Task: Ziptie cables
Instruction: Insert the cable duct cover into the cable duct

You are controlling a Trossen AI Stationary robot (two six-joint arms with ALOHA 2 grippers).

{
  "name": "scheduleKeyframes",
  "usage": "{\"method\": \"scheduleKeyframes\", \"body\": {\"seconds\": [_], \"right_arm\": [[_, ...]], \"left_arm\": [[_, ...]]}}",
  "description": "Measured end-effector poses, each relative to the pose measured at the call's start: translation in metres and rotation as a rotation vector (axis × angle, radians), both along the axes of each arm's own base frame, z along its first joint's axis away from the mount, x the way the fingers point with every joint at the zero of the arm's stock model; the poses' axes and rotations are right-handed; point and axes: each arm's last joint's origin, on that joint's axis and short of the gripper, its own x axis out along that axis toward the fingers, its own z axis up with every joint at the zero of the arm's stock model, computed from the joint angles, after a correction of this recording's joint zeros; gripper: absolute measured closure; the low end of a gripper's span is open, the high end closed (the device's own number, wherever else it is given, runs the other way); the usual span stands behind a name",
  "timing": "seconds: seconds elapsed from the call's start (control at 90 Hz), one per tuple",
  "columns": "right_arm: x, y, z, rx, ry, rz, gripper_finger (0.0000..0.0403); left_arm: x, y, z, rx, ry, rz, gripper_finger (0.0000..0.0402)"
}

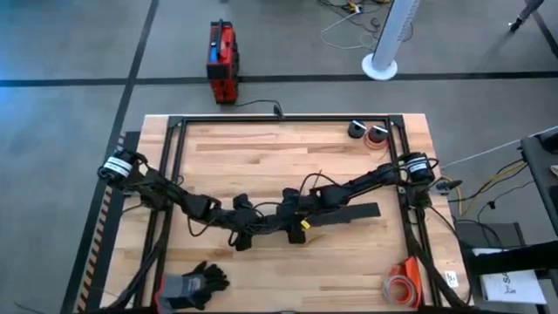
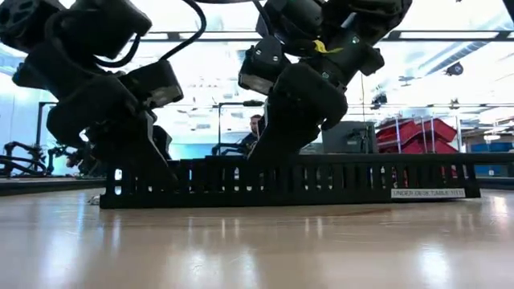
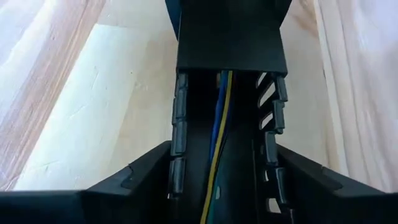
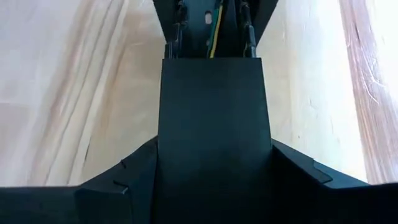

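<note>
My left end effector (image 1: 247, 228) and right end effector (image 1: 288, 222) straddle the long black slotted duct (image 2: 289, 181); thin yellow, blue wires (image 3: 219, 134) lie inside, apparently unpinched, fingers spread.

slotted strip label (image 2: 427, 193): white sticker at one end of the black slotted strip (image 2: 289, 181), low view; reads roughly "UNDER DESK CABLE TRAY", last words unsure
other text: none readable in high or wrist views

Both arms reach inward from the surface's left and right edges, the left tool (image 1: 247, 228) and right tool (image 1: 292, 220) low near its middle, seemingly facing each other, finger spread unclear.
</note>
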Motion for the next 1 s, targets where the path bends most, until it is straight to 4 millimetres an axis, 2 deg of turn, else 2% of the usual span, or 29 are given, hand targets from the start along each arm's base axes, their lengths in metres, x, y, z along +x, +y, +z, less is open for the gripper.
{"method": "scheduleKeyframes", "body": {"seconds": [0.1, 0.344, 0.511, 0.611, 0.767, 1.0], "right_arm": [[0.000, -0.007, -0.001, 0.017, 0.012, -0.058, 0.0180], [-0.001, -0.010, -0.001, 0.039, 0.035, -0.034, 0.0187], [-0.001, -0.012, -0.002, 0.056, 0.047, -0.057, 0.0182], [0.002, -0.013, -0.001, 0.057, 0.022, -0.075, 0.0185], [0.001, -0.013, -0.002, 0.053, 0.037, -0.071, 0.0187], [0.000, -0.013, -0.003, 0.053, 0.047, -0.071, 0.0184]], "left_arm": [[0.001, 0.000, 0.001, 0.005, -0.021, 0.003, 0.0176], [0.004, 0.000, 0.004, 0.011, -0.063, 0.003, 0.0173], [0.006, -0.001, 0.007, 0.012, -0.103, -0.009, 0.0150], [0.012, -0.002, 0.016, -0.004, -0.181, 0.007, 0.0134], [0.010, -0.003, 0.014, -0.009, -0.154, -0.018, 0.0117], [0.008, -0.001, 0.011, 0.023, -0.127, 0.004, 0.0138]]}}
